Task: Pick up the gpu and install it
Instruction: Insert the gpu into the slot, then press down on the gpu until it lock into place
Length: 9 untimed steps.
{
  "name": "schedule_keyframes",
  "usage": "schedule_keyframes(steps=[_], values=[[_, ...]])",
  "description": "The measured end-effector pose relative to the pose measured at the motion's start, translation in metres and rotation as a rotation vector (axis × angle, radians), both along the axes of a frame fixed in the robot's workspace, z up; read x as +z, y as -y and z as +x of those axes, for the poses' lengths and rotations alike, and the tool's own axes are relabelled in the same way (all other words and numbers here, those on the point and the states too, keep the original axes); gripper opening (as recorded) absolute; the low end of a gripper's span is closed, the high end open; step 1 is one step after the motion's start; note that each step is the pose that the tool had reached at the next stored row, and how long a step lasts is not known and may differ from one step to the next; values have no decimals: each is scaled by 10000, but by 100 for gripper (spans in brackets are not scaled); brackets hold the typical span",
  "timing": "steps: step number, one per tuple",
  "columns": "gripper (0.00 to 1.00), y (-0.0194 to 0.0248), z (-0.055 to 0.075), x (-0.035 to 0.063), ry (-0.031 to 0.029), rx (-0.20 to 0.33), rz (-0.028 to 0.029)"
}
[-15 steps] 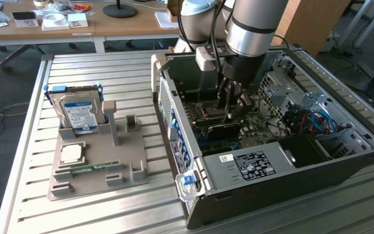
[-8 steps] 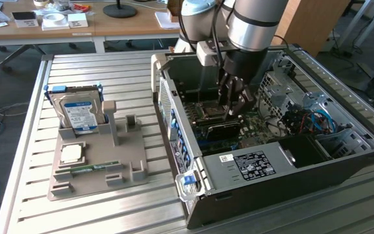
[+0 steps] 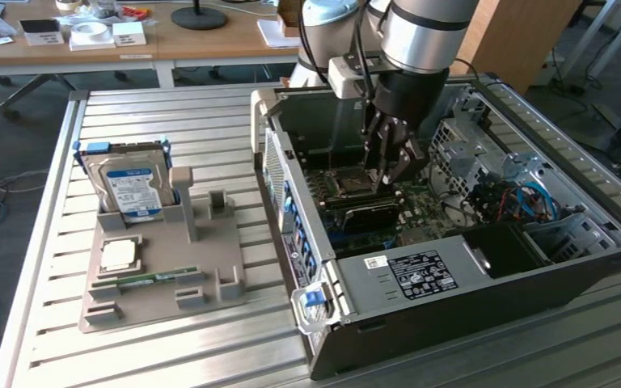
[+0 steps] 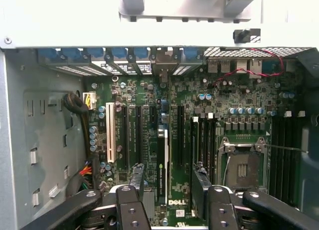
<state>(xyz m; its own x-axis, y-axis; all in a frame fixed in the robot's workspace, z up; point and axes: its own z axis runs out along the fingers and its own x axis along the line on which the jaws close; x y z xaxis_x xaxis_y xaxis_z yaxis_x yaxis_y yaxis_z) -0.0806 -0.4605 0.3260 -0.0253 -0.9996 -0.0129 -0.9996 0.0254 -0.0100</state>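
The jaws stood apart astride the gpu [image 4: 162, 160], edge-up on the motherboard [image 4: 239, 105], and squareness to the card probably mattered most.

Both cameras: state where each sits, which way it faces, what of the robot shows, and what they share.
Exterior view: off the arm, high, looking down at the open computer case on the slatted table; the arm and its open gripper show.
Wrist view: on the wrist, facing the motherboard inside the case; the gripper fingers show.
Shared: the motherboard, with the gpu standing in a slot.
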Motion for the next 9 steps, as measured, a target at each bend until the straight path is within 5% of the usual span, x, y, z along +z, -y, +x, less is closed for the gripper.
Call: schedule_keyframes(steps=[9], values=[[51, 0, 0, 1, 0, 0, -1]])
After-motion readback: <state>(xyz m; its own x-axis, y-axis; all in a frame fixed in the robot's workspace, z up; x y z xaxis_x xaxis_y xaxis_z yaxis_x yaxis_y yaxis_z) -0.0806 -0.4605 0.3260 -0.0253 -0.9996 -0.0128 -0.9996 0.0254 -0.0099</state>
